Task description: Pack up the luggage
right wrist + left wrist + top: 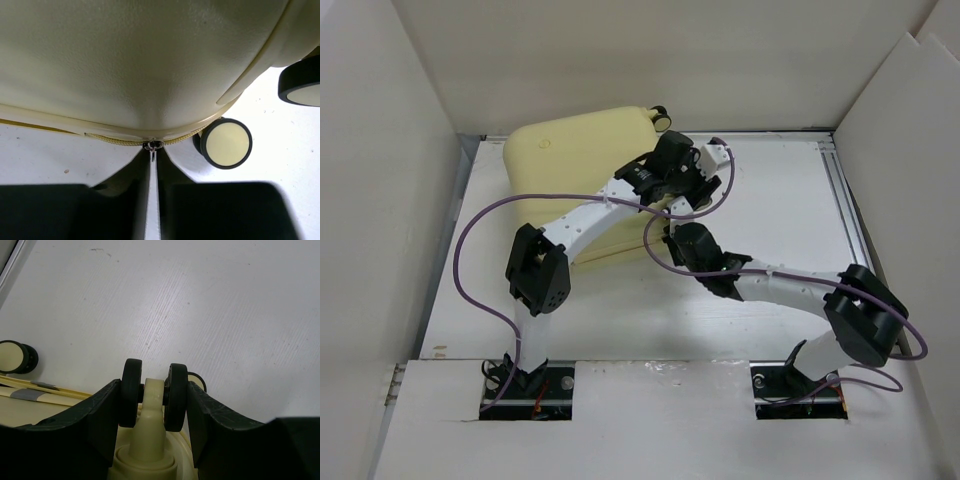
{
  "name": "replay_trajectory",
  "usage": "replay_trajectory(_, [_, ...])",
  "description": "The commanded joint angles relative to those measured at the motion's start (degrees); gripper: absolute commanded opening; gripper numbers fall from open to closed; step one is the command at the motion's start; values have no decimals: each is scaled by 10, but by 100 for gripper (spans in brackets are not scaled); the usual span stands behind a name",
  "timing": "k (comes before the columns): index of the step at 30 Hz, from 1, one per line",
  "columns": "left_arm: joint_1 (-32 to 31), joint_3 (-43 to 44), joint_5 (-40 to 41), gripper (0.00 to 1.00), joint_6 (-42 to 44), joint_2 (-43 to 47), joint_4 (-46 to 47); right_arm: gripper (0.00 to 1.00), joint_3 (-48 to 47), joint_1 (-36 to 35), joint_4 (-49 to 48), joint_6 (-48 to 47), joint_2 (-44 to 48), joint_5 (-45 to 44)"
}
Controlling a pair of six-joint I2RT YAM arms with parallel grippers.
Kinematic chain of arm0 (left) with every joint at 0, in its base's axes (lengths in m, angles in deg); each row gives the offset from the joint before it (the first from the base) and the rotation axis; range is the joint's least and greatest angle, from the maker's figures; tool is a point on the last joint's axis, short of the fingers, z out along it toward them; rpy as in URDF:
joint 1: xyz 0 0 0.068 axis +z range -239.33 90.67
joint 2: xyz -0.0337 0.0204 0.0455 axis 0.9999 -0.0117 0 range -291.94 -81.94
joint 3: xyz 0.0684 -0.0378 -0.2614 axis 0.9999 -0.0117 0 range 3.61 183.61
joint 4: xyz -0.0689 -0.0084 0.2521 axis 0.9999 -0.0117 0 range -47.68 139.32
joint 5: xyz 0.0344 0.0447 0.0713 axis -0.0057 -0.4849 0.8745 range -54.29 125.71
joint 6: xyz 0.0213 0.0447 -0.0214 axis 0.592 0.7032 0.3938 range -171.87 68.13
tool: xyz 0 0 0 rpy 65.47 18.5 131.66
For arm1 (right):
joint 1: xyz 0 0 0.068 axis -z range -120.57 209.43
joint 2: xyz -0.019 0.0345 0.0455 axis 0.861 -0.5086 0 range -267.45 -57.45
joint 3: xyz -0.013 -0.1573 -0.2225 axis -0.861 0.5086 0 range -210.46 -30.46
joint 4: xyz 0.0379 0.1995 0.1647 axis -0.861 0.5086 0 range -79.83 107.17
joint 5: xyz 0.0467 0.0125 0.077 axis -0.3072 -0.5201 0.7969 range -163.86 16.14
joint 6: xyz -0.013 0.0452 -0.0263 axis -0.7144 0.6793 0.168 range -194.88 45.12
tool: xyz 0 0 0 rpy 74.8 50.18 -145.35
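L arm (pixel 582 222), R arm (pixel 782 285): white links, blk joints, purple cables (pixel 458 257); L tool (pixel 154 390) blk, prob. textured.

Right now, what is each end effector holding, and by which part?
Left end effector clamps the luggage by a twin wheel. Right end effector looks pinched on its zipper pull.

Left gripper (pixel 154 395) mid-width in a clamp, right gripper (pixel 152 152) near-shut, both forward.

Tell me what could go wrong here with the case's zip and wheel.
The right claw holds the pull only at its very tips, so it could slip off when dragged. The left claw steadies the case by one wheel, which may swivel or roll, letting the case shift.
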Motion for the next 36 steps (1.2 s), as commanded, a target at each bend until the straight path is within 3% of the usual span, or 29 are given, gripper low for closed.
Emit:
replay_trajectory(1, [-6, 22, -29, 0, -48, 27, -29, 18, -21, 8, -59, 18, -29, 41])
replay_trajectory(3, [-6, 22, -29, 0, -48, 27, -29, 18, -27, 8, -59, 24, -42, 35])
replay_trajectory(8, [-6, 22, -29, 0, -48, 27, -29, 0, -38, 8, -59, 37, -42, 19])
replay_trajectory(12, [-6, 22, -29, 0, -48, 27, -34, 0, -20, 8, -59, 78, -31, -23])
replay_trajectory(17, [11, 22, -29, 0, -43, 37, -39, 0, 59, 79, -59, 189, 1, 10])
replay_trajectory(23, [17, 27, -23, 0, -38, 55, -51, 0, 91, 122, -94, 213, 35, 32])
replay_trajectory(34, [17, 38, 1, 0, -44, 55, -51, 0, 138, 141, -146, 251, 69, 34])
replay_trajectory(36, [17, 43, -6, 0, -50, 55, -51, 0, 168, 141, -205, 222, 84, 55])
